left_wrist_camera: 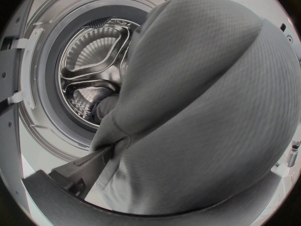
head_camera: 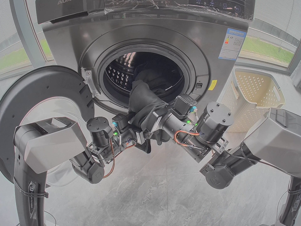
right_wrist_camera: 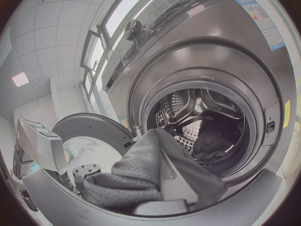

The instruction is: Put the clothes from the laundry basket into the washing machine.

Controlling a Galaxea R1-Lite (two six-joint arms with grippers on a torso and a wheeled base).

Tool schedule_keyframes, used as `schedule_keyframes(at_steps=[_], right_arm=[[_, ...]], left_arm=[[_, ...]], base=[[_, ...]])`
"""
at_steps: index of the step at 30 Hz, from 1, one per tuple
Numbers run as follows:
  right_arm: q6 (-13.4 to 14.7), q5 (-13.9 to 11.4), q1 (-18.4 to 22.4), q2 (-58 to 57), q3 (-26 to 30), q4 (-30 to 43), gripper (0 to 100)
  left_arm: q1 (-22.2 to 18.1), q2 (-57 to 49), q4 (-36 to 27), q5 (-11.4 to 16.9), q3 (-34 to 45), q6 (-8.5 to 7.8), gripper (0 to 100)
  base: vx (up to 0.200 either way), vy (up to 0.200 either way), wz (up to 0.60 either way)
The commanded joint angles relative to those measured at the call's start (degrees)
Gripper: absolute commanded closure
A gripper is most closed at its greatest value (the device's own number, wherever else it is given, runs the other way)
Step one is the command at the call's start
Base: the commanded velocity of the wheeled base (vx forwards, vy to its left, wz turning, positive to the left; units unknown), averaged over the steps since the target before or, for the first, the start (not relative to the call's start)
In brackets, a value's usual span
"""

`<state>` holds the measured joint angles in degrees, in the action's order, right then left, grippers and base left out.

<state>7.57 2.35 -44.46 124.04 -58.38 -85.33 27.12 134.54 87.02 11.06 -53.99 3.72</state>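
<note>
Head view: a dark grey knit garment (head_camera: 142, 101) spills over the round rim of the washing machine (head_camera: 200, 47), beside a cream perforated laundry basket (head_camera: 260, 91). Left wrist view: the left end effector (left_wrist_camera: 105, 156) is open at the waffle-textured cloth. Right wrist view: the right end effector (right_wrist_camera: 171, 185) grips bunched folds before the dimpled steel drum (right_wrist_camera: 188, 110).

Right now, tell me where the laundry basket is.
Head view, on the robot's right: the cream laundry basket sits beside the washing machine's right side, apparently empty.
</note>
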Motion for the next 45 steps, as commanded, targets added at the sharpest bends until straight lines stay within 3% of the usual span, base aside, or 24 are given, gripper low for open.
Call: schedule_keyframes(at_steps=[1,9,14,18,19,27,32,36,37,40,43,44,45], right_arm=[[0.0,0.0,-0.3,-1.3,0.3,0.0,100],[0.8,0.0,0.8,-2.5,3.1,-0.8,100],[1.8,0.2,5.4,-2.6,4.3,-1.0,100],[2.1,0.4,6.5,-2.3,4.4,-1.0,100],[2.4,1.9,8.8,-0.3,4.2,-0.7,100],[2.4,1.9,8.3,3.3,3.3,-0.8,100],[2.3,1.8,7.1,3.3,3.0,-0.8,100],[2.3,1.5,6.8,3.1,3.3,-1.0,100],[2.3,1.2,6.8,2.8,3.8,-0.9,0],[1.9,0.8,6.7,2.1,5.8,-1.1,0],[1.1,-1.2,5.5,-0.5,10.8,-1.6,0],[-0.2,-4.8,3.7,-3.1,18.7,-3.0,0],[-0.4,-6.1,2.8,-4.1,21.5,-3.3,0]], left_arm=[[-0.1,1.9,-0.1,-0.6,-1.3,-0.03,100],[-0.1,2.0,0.1,-1.5,-4.3,0.15,100],[-0.8,-0.7,0.7,-1.8,-3.7,0.50,100],[-0.9,-1.6,0.8,-2.0,-3.2,0.59,100],[-1.0,-5.2,0.9,-2.0,-0.4,0.76,100],[-0.8,-10.3,1.0,-1.8,4.4,1.29,100],[-0.2,-13.2,1.2,-1.9,7.2,3.84,100],[-0.1,-14.7,1.2,-2.0,8.5,4.28,100],[-0.1,-15.6,1.2,-2.1,9.0,4.37,100],[-0.1,-17.0,1.2,-2.5,10.3,4.28,100],[0.8,-20.6,1.2,-3.7,13.9,4.37,100],[1.4,-24.2,1.3,-3.9,17.5,4.37,100],[1.4,-25.6,1.2,-3.8,19.0,4.37,100]], base=[[0.000,0.000,0.00],[0.000,0.000,0.00],[0.000,0.000,0.00],[0.000,0.000,0.00],[0.000,0.000,0.00],[0.000,0.000,0.00],[0.000,0.000,0.00],[0.000,0.000,0.00],[0.000,0.000,0.00],[0.000,0.000,0.00],[0.000,0.000,0.00],[0.000,0.000,0.00],[0.000,0.000,0.00]])
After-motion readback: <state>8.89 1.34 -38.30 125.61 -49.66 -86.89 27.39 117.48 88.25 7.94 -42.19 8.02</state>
